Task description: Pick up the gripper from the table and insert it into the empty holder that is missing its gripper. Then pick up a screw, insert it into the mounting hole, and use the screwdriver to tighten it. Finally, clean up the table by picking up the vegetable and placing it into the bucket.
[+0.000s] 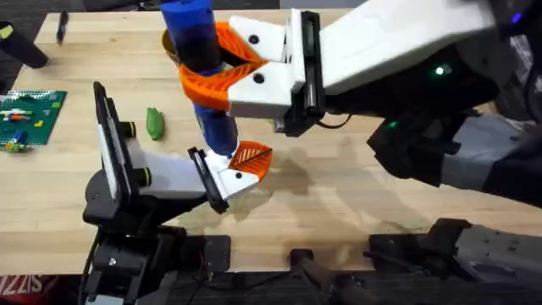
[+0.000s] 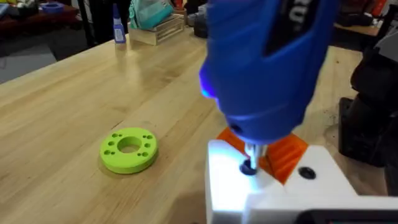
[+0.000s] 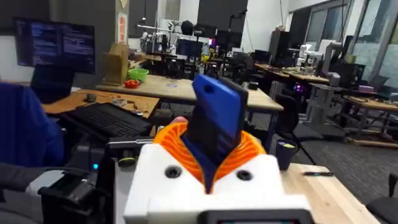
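Observation:
My right gripper [image 1: 213,74] reaches in from the right, shut on the blue screwdriver [image 1: 199,51], which stands upright between its orange pads [image 3: 249,149]. The thin metal bit [image 2: 250,155] rests on a dark screw [image 2: 248,167] in the white holder [image 2: 249,193]. My left gripper [image 1: 225,180] is shut on nothing; that holder [image 1: 230,174] is part of it. The orange ribbed gripper [image 1: 252,157] sits in the holder's far side [image 2: 287,152]. The green vegetable [image 1: 155,124] lies on the table left of the holder. The orange bucket [image 1: 172,44] stands at the back, mostly hidden behind the screwdriver.
A bright green flat ring [image 2: 129,149] with dark holes lies on the wood beyond the holder. A green brick plate [image 1: 30,117] sits at the table's left edge. A dark pen-like item [image 1: 61,27] lies at the back left.

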